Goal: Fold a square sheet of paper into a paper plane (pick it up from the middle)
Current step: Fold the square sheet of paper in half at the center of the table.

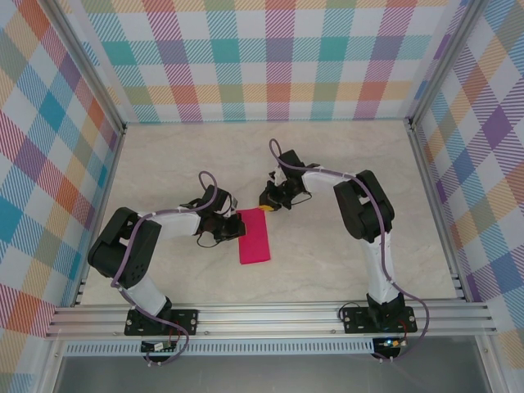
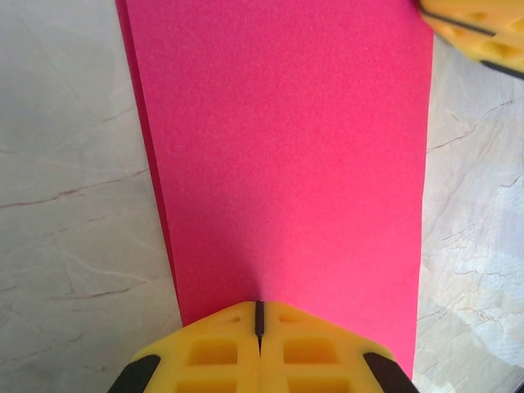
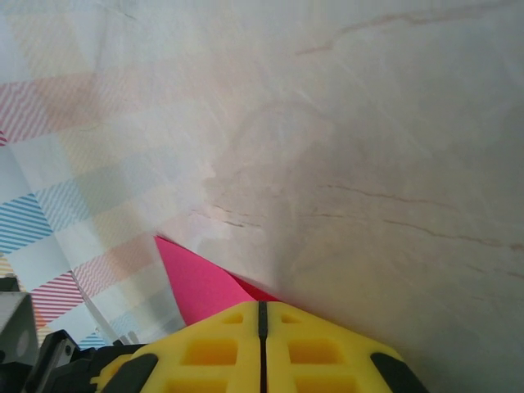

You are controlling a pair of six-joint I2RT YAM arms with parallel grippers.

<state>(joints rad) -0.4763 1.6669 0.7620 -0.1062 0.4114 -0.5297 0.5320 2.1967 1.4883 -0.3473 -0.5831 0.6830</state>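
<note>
The square sheet of paper lies on the table as a magenta-pink rectangle, folded with a second layer edge showing along its side. My left gripper is shut, its yellow tips resting on the paper at the middle of its left edge. My right gripper is also shut, at the paper's far right corner. A pointed pink corner pokes out from under its tips, with a darker layer beneath. The right gripper's yellow fingers show in the left wrist view, at the paper's corner.
The marble-look tabletop is bounded by plaid walls on three sides and an aluminium rail at the near edge. Both arm bases sit on that rail.
</note>
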